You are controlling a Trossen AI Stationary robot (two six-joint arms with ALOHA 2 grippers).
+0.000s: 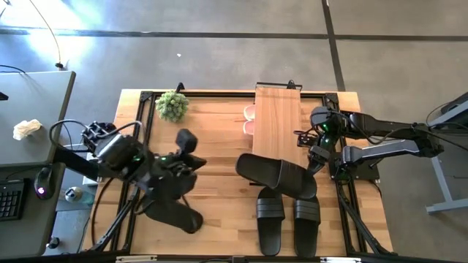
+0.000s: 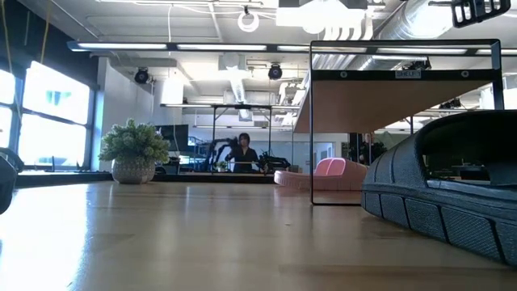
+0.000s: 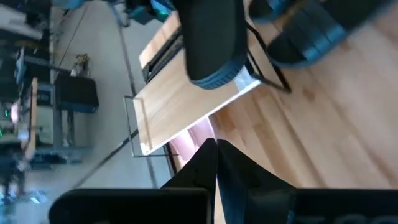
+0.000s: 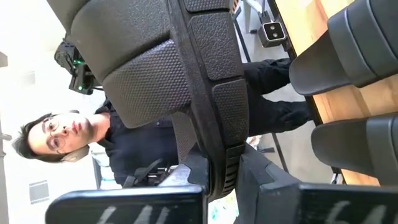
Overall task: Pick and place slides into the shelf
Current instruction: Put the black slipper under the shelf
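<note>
The shelf (image 1: 276, 120) stands at the table's far middle, its plank top on a thin black wire frame (image 2: 388, 101). A pale pink pair of slides (image 1: 249, 120) lies under it (image 3: 200, 132). Two black slides (image 1: 269, 219) (image 1: 307, 219) lie side by side near the front edge. A third black slide (image 1: 278, 175) lies slantwise just beyond them, with my right gripper (image 1: 316, 157) shut on its right end. My left gripper (image 1: 186, 140) hangs over the table's left half, shut and holding nothing (image 3: 216, 146). My right gripper pinches the black slide's rim (image 4: 225, 163) at its right end between its two fingers, one finger on each face. The fingers come about level from the table's right. The slide reaches away from them toward the left, its studded face (image 4: 149, 81) showing. I cannot tell whether it is lifted clear.
A potted plant (image 1: 172, 106) stands at the far left of the table. A dark shape (image 1: 175, 212) under my left arm may be another black slide. A person (image 4: 62, 137) stands close by the table's front edge. A desk with a keyboard (image 1: 11, 197) stands to the left.
</note>
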